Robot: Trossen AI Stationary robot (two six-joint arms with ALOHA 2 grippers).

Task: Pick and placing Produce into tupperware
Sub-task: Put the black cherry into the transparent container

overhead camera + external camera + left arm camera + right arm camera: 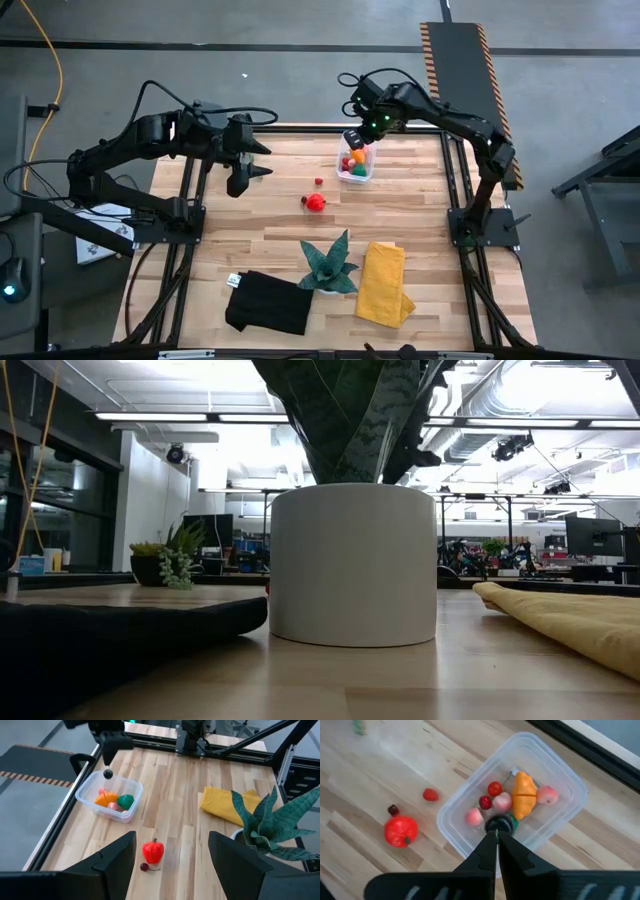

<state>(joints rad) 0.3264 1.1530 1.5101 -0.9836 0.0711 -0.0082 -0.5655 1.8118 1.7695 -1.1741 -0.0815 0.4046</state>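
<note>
The clear tupperware [356, 167] stands at the table's far middle and holds orange, green, pink and red produce [522, 795]. My right gripper [497, 832] hangs just above it, shut on a small dark round piece of produce [107, 772]. On the wood nearer the middle lie a red round piece [315, 202], a tiny red one [319, 182] and a tiny dark one [393, 810]. My left gripper [255, 160] waits open in the air at the table's far left, looking toward the tub. My right gripper pinches the small dark round piece [498, 824] between the free ends of its two fingers [106, 760]. The fingers come from above, pointing steeply down. The piece hangs clear over the tub's inside, above the other produce.
A teal spiky plant in a white pot [330, 265] stands at the near middle and fills the low view. A folded yellow cloth [385, 283] lies to its right and a black cloth [268, 302] to its left. Bare wood lies between them and the tub.
</note>
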